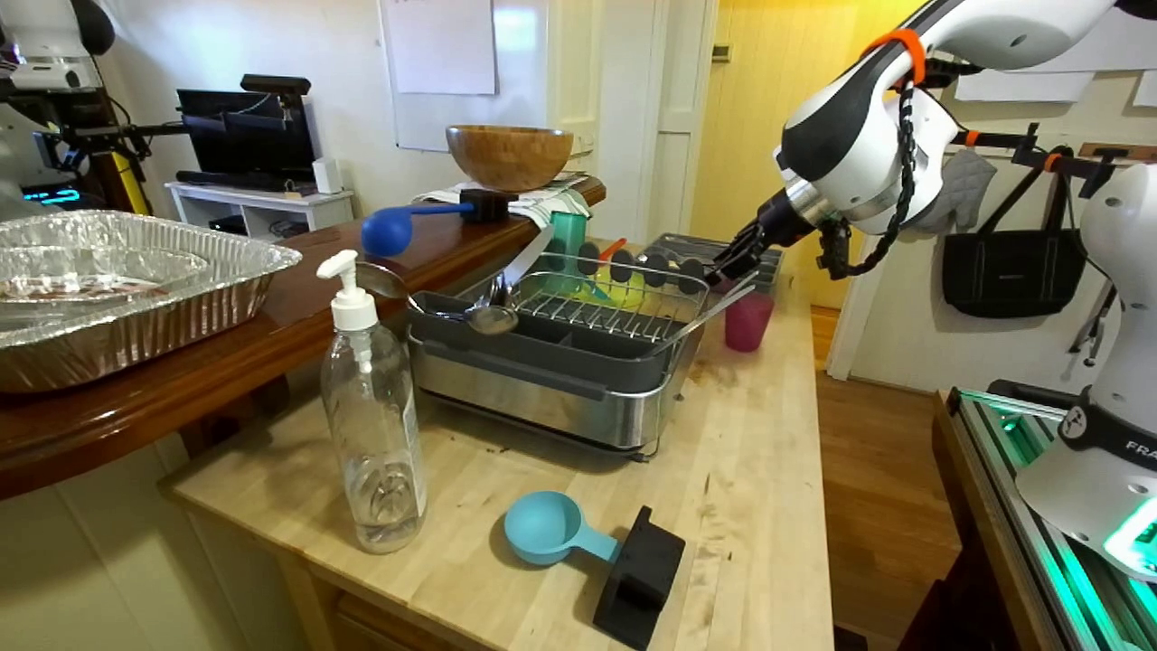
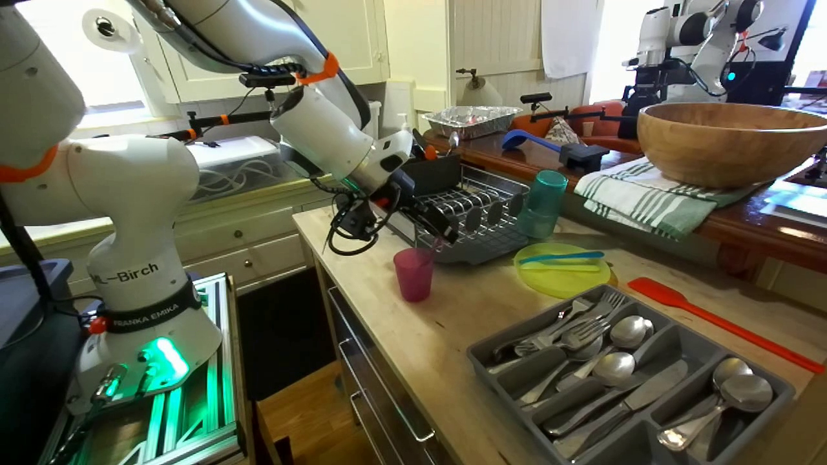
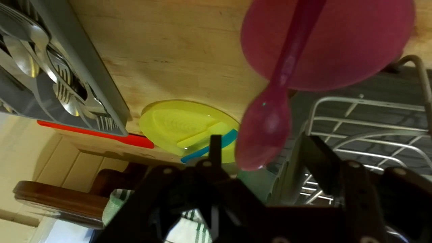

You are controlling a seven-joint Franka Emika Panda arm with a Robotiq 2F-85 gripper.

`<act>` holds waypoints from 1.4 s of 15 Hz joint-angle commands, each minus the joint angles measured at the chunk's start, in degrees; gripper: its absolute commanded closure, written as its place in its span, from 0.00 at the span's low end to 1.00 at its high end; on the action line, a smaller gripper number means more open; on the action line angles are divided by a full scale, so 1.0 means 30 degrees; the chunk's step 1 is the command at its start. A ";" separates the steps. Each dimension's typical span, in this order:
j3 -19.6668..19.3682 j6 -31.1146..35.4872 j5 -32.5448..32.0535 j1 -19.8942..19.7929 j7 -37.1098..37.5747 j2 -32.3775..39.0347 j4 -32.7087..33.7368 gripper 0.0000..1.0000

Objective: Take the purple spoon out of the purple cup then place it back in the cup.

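Cup (image 3: 341,44) and spoon (image 3: 277,86) (handle tip unseen) overrun the wrist view.

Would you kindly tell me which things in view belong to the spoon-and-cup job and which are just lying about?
For the job:
purple spoon
purple cup

Just lying about:
pump bottle
light-blue scoop
dish rack
cutlery tray
spatula
plate
teal cup
bowl

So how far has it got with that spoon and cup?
Done: the claw is in position, its fingers apart on either side of the purple spoon. In hand: nothing looks gripped; the spoon leans handle-down in the purple cup. Left: either lifting it out and returning it or, if that's already happened, backing away; these pictures can't say which.
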 commanded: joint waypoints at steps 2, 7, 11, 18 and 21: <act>0.1231 0.1113 0.1893 -0.0141 -0.2146 -0.2091 -0.0013 0.00; 0.2506 0.1873 0.3199 -0.0731 -0.2881 -0.2681 -0.0022 0.00; 0.3906 0.1696 0.5592 -0.2071 -0.4518 -0.2395 -0.0025 0.00; 0.6809 0.1619 0.9846 -0.5289 -0.7973 -0.2898 -0.0036 0.00; 0.7643 0.0575 1.2736 -0.6415 -1.0411 -0.3151 0.0475 0.00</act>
